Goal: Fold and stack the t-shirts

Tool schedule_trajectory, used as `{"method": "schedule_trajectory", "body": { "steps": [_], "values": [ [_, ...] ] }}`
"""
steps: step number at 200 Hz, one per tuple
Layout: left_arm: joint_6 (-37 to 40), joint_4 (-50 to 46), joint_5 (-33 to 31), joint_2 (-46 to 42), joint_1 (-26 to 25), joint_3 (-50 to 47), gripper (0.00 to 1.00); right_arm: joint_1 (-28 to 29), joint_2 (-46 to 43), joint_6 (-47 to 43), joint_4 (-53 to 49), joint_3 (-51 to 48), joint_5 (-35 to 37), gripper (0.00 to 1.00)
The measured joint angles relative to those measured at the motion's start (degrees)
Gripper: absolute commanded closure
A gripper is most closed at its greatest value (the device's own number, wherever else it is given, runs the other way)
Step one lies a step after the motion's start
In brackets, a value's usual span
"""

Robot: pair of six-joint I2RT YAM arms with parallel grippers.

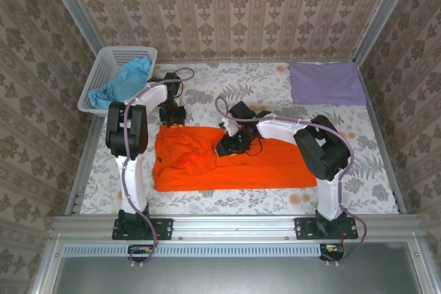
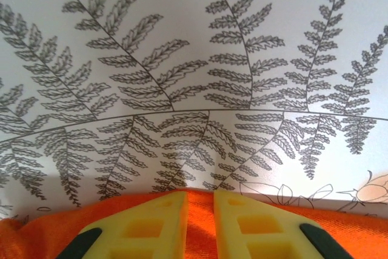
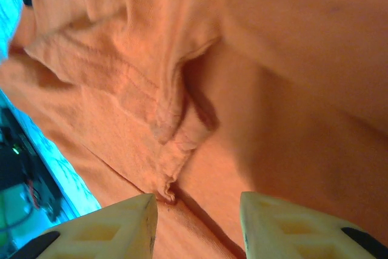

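- Where the left gripper [image 2: 199, 225] meets the cloth, its yellow fingers [image 2: 151, 225] are seen close together. The narrow slot between them is filled with orange, and whether the fabric is pinched cannot be told.
- Just past those tips the edge of the orange t-shirt [image 2: 42, 235] is reached, and the fern-printed table cover [image 2: 182, 59] is spread over the rest of the frame.
- At the bottom of its own view the right gripper [image 3: 197, 210] is held with its fingers [image 3: 115, 232] well apart and nothing clamped. The orange fabric ahead is bunched into a raised ridge that runs down to a point just beside the left-hand tip.
- Seen from above, the orange t-shirt is laid across the centre of the table, rumpled at its left end. The left gripper is set at its upper left corner and the right gripper on its middle.
- The shirt's upper edge is crossed by the right arm [image 1: 275, 127].
- At upper left a light blue t-shirt [image 1: 127, 80] is heaped in a white lattice basket [image 1: 103, 60], close beside the left arm [image 1: 127, 129].
- At upper right a lavender t-shirt [image 1: 326, 82] is laid flat and folded, well apart from both grippers.
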Motion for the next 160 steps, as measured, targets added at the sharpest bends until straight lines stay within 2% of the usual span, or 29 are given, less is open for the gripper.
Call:
{"method": "schedule_trajectory", "body": {
  "steps": [37,47,76,102,130,160],
  "values": [
    [0.0,0.2,-1.2,-1.8,-0.1,0.1,0.60,-6.7,-8.7,5.9,5.6,-7.7,-0.4,0.59],
    [0.0,0.3,-1.4,-3.8,-0.2,0.1,0.59,-9.6,-11.4,7.9,6.9,-9.9,-0.3,0.61],
    [0.1,0.6,-0.6,-11.3,-2.1,0.0,0.70,-19.2,-16.4,12.2,7.8,-13.2,3.2,0.66],
    [0.2,2.8,4.3,-17.4,-5.9,-4.1,0.74,-26.3,-17.1,14.3,7.7,-14.6,7.0,0.69],
    [0.4,4.3,9.0,-17.6,-9.5,-13.1,0.79,-29.9,-17.1,16.2,7.7,-16.5,9.2,0.70],
    [0.3,4.8,11.9,-16.9,-10.1,-23.2,0.79,-31.0,-16.5,17.0,7.6,-17.5,9.8,0.70]
  ]
}}
